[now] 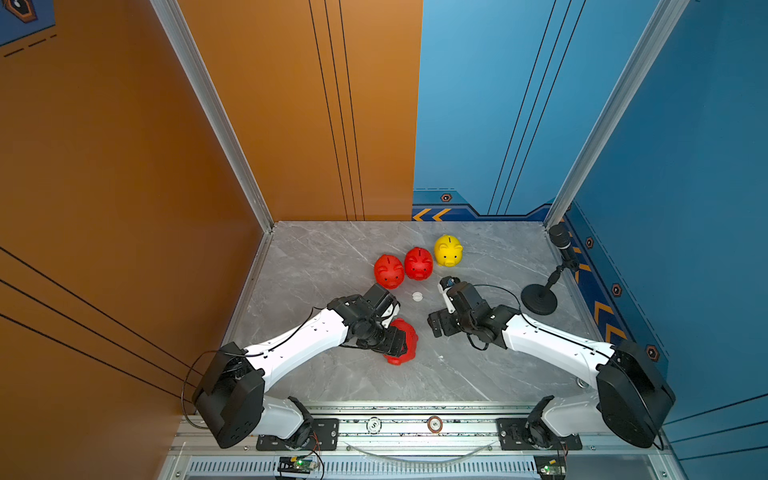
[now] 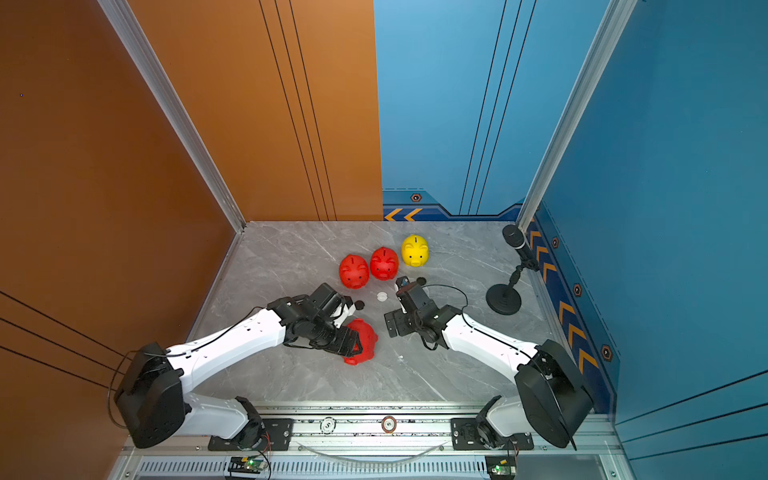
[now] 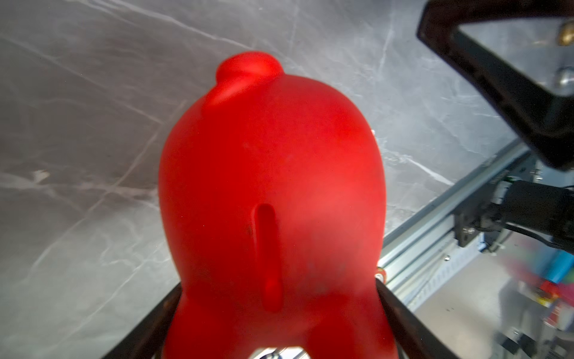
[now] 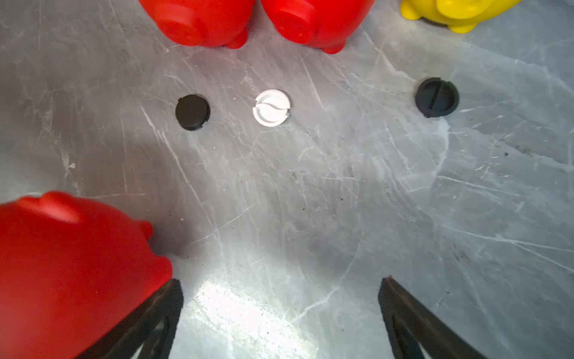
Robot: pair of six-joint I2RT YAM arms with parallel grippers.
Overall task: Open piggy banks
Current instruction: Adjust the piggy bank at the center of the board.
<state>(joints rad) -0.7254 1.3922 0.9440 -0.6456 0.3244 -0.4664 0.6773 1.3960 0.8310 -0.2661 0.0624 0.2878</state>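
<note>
Closest to us, the left arm [image 1: 291, 349] reaches in over the grey marbled desk [image 1: 316, 257]. The left jaws are clamped on the gripped red piggy bank [image 1: 407, 338], which is tipped over near the middle of the desk. In the left wrist view we see the fingers [image 3: 149, 323] pressed against its flanks, with the coin slot [image 3: 268, 258] facing the camera. We cannot tell whether this bank rests on the desk or hangs just above it.

Farther back stand the left red piggy bank [image 1: 389, 271] and, just beside it, the middle red piggy bank [image 1: 418, 263]. The yellow piggy bank [image 1: 448, 250] stands slightly apart to their right, and all three are upright with snouts toward us. In front of that row lie a black plug [image 4: 192, 112], a white plug [image 1: 417, 296] and a second black plug [image 4: 437, 97], all loose on the desk.

On the right arm [image 1: 552, 345], the right jaws stand wide with only bare desk between them. At the desk's right edge stands a microphone stand [image 1: 539, 297].
</note>
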